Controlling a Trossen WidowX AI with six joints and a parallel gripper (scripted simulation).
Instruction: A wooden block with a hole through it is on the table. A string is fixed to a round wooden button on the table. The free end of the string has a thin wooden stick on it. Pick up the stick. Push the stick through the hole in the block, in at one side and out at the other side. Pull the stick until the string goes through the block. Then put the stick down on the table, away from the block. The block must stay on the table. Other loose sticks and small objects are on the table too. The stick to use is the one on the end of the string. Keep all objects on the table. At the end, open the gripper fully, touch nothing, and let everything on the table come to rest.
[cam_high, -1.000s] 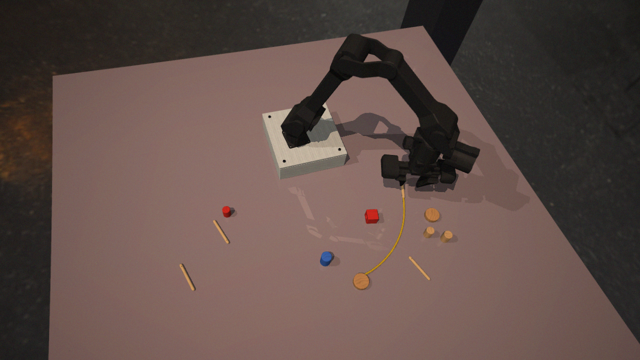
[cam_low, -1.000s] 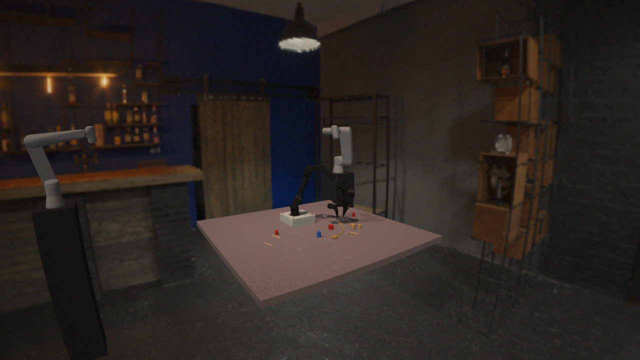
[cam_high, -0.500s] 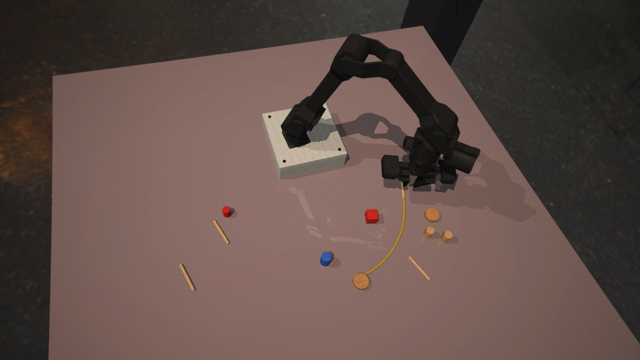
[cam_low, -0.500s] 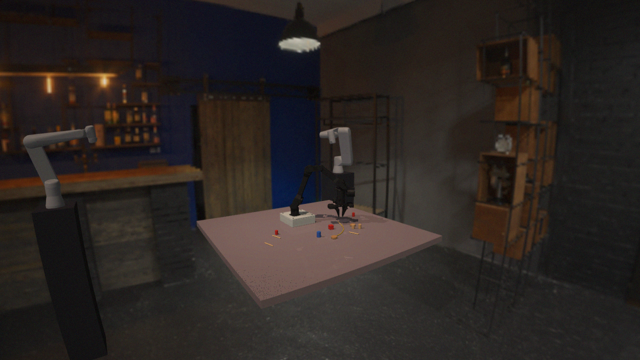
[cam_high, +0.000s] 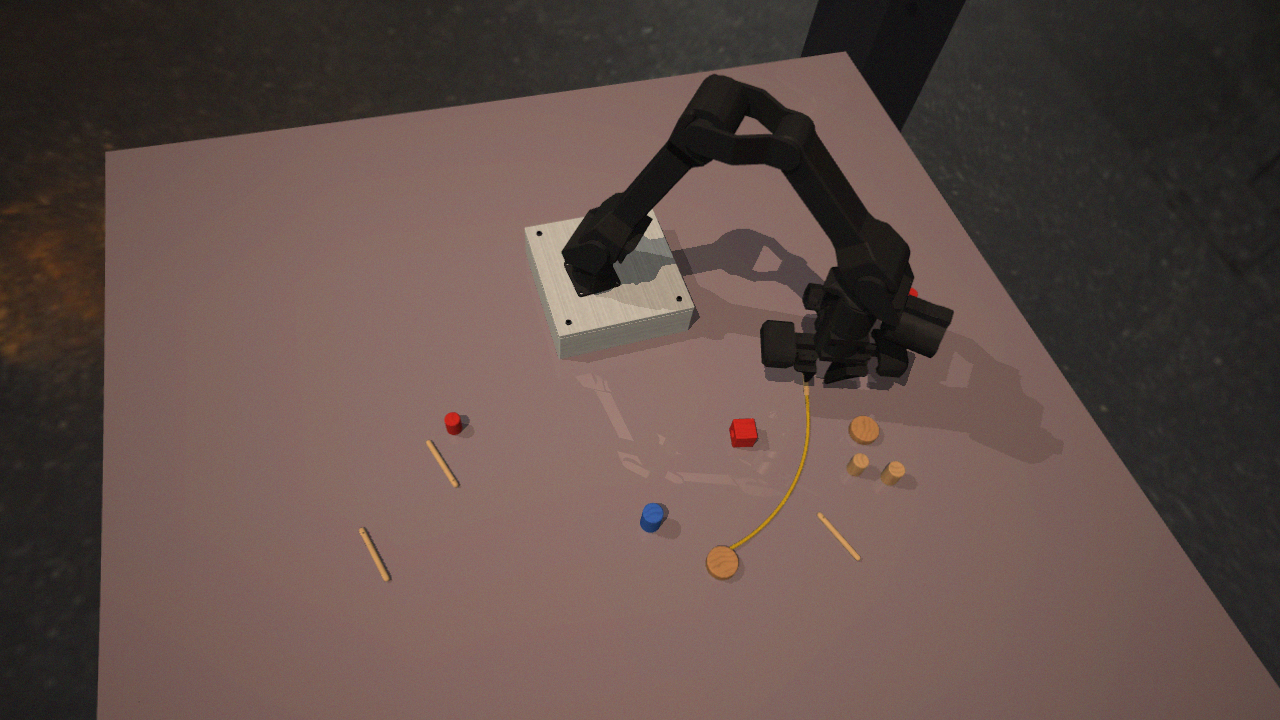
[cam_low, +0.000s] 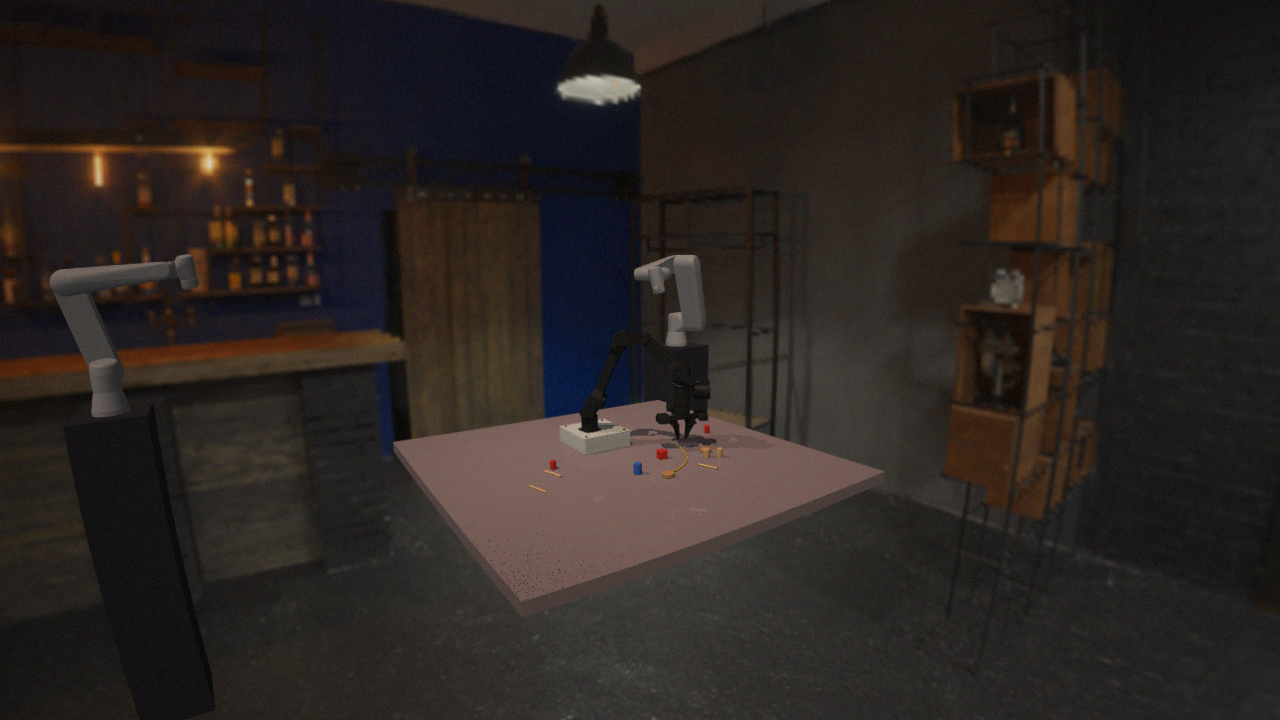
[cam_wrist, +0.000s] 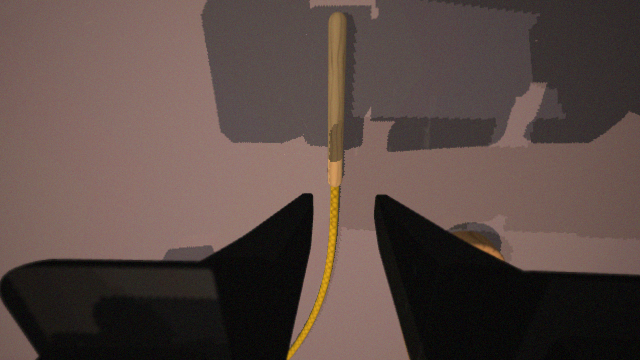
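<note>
My gripper (cam_high: 819, 379) (cam_low: 682, 439) (cam_wrist: 343, 204) is partly open, with nothing held between its fingers. In the wrist view the wooden stick (cam_wrist: 337, 85) lies ahead of the fingertips, in line with the gap. Only the stick's string end (cam_high: 806, 390) shows in the top view; the arm hides the rest. The yellow string (cam_high: 808, 438) (cam_wrist: 334, 220) runs from it, seen through the finger gap, and curves to the round wooden button (cam_high: 722, 562) (cam_low: 667, 474). The red block (cam_high: 743, 433) (cam_low: 662, 454) sits on the table left of the string; its hole is not clear.
Right of the string are a wooden disc (cam_high: 863, 429), two wooden pegs (cam_high: 859, 464) (cam_high: 893, 472) and a loose stick (cam_high: 839, 537). A blue cylinder (cam_high: 651, 517) stands left of the button. Farther left are a red cylinder (cam_high: 453, 423) and two loose sticks (cam_high: 442, 463) (cam_high: 374, 554). Another red piece (cam_high: 913, 292) shows behind the arm.
</note>
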